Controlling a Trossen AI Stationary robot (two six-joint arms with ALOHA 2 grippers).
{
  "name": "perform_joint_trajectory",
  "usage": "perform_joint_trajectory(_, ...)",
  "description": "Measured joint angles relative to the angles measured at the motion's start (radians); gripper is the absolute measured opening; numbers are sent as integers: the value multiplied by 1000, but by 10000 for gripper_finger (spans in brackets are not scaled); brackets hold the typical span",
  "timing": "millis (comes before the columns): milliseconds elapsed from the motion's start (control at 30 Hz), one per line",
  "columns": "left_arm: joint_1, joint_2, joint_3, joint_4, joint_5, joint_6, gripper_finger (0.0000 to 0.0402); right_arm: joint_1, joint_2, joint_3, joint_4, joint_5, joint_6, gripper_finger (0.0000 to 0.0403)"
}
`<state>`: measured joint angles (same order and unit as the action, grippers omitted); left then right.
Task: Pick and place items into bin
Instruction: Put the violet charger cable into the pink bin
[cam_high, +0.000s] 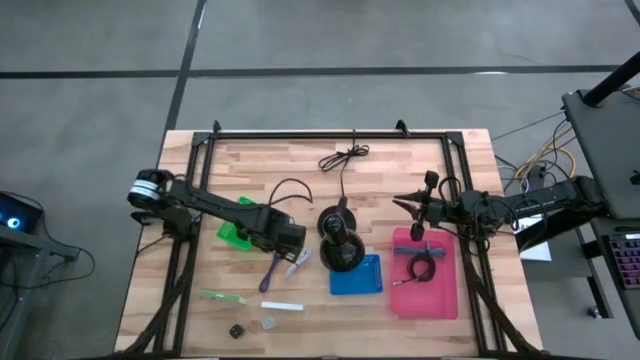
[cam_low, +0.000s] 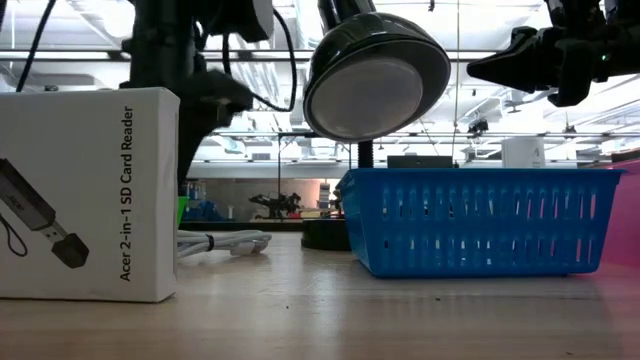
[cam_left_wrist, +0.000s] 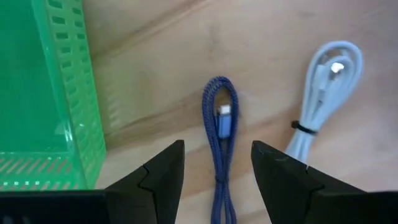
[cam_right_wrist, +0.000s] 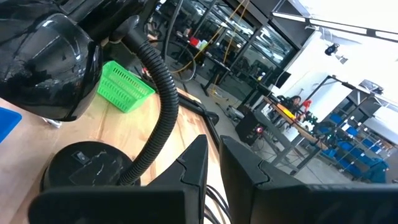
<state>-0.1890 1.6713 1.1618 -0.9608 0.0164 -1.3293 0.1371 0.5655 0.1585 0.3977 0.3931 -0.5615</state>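
Note:
My left gripper (cam_high: 297, 250) (cam_left_wrist: 217, 149) is open above the table's middle, a finger on each side of a purple-blue braided cable (cam_left_wrist: 219, 124) (cam_high: 270, 272) without touching it. Beside that cable lies a white cable bundle (cam_left_wrist: 323, 87) (cam_high: 299, 264). A green stick (cam_high: 222, 297), a white stick (cam_high: 282, 306), a black cube (cam_high: 237, 331) and a grey cube (cam_high: 269, 323) lie near the table's front edge. A black cable coil (cam_high: 420, 268) lies in the pink bin (cam_high: 440, 300). My right gripper (cam_high: 402, 203) (cam_right_wrist: 214, 149) is shut and empty, up over the table's right side above that bin.
A black gooseneck lamp (cam_high: 340, 250) (cam_right_wrist: 43, 56) stands mid-table between both arms. A green bin (cam_high: 235, 233) (cam_left_wrist: 43, 93) sits left of my left gripper, and a blue bin (cam_high: 357, 275) (cam_low: 470, 220) right of the lamp. A long black cord (cam_high: 343, 158) runs to the far edge. In the low view a white box (cam_low: 90, 190) stands close to the lens.

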Motion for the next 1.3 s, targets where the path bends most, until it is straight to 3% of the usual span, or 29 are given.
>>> perform_joint_trajectory(1300,-29,146,6,66,7,0,171,0,0,0,-5,0,0,31)
